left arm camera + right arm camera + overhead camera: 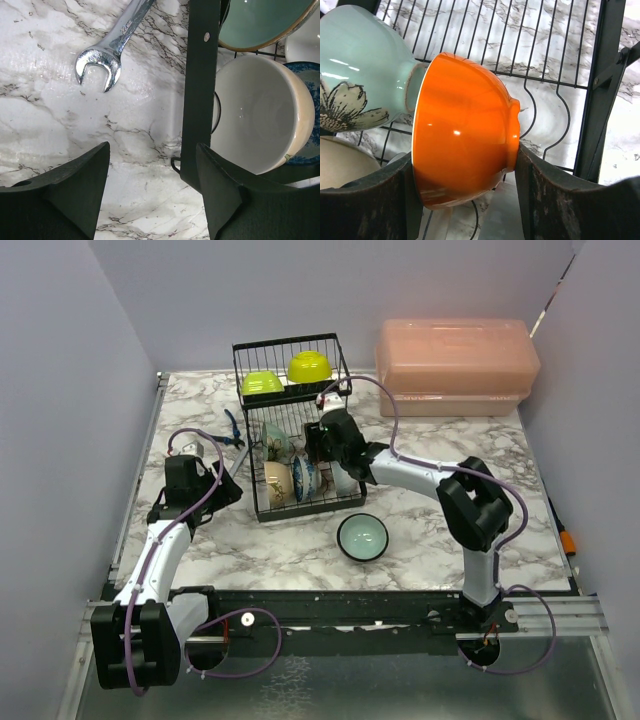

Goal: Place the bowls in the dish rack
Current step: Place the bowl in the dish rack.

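My right gripper (pixel 465 160) is shut on a small orange bowl (pixel 465 120), held on edge with its rim against the left finger and its foot against the right. It reaches into the lower tier of the black dish rack (pixel 246 358), where a pale teal flowered bowl (pixel 360 75) and a beige bowl (pixel 337 162) stand. My left gripper (pixel 152 185) is open over bare marble beside the rack's post (pixel 200 90). Behind that post stand a white-lined bowl (pixel 255 110), a teal bowl (pixel 260 20) and a blue-patterned bowl (pixel 306 80). Two yellow-green bowls (pixel 262 383) sit on the upper shelf. Another teal bowl (pixel 362 537) rests on the table.
A silver wrench (pixel 107 55) lies on the marble left of the rack. A pink lidded box (pixel 455 365) stands at the back right. Grey walls close in the table on three sides.
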Controlling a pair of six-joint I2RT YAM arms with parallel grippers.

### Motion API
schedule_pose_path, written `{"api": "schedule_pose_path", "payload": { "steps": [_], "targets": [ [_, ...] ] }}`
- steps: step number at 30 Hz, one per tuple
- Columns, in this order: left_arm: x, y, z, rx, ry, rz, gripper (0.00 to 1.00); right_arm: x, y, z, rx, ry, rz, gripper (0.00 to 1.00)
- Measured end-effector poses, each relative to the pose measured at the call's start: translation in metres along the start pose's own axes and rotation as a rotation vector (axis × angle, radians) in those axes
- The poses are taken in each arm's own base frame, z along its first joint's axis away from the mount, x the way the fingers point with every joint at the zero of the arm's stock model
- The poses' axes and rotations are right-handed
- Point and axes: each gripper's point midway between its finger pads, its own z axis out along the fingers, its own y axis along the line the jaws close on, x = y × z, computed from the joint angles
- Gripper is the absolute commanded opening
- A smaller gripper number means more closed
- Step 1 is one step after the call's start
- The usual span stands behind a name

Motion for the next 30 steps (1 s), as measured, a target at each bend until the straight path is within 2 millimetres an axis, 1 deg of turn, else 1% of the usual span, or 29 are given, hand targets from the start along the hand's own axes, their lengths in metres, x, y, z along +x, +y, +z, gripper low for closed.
{"api": "schedule_pose_path", "payload": {
  "steps": [4, 13, 16, 20, 26, 30],
  "targets": [
    [0.0, 0.0, 0.0, 0.0, 0.0, 0.0, 0.7, 0.001, -0.001, 0.007, 0.049, -0.004, -0.019, 0.0],
    [0.0, -0.001, 0.0, 0.003, 0.001, 0.0, 0.7, -0.002, -0.001, 0.009, 0.15, -0.05, -0.064, 0.0],
    [0.0, -0.001, 0.0, 0.004, 0.002, 0.0, 0.7, -0.003, -0.002, 0.014, 0.162, -0.054, -0.07, 0.0],
    [0.0, -0.001, 0.0, 0.007, 0.003, -0.001, 0.7, -0.003, 0.002, 0.025, 0.167, -0.052, -0.081, 0.0],
    [0.001, -0.002, 0.0, 0.01, 0.004, -0.001, 0.7, -0.005, 0.004, 0.032, 0.182, -0.041, -0.095, 0.0],
    [0.001, -0.002, 0.0, 0.01, 0.004, -0.001, 0.7, -0.004, 0.005, 0.032, 0.176, -0.038, -0.095, 0.0]
  ]
}}
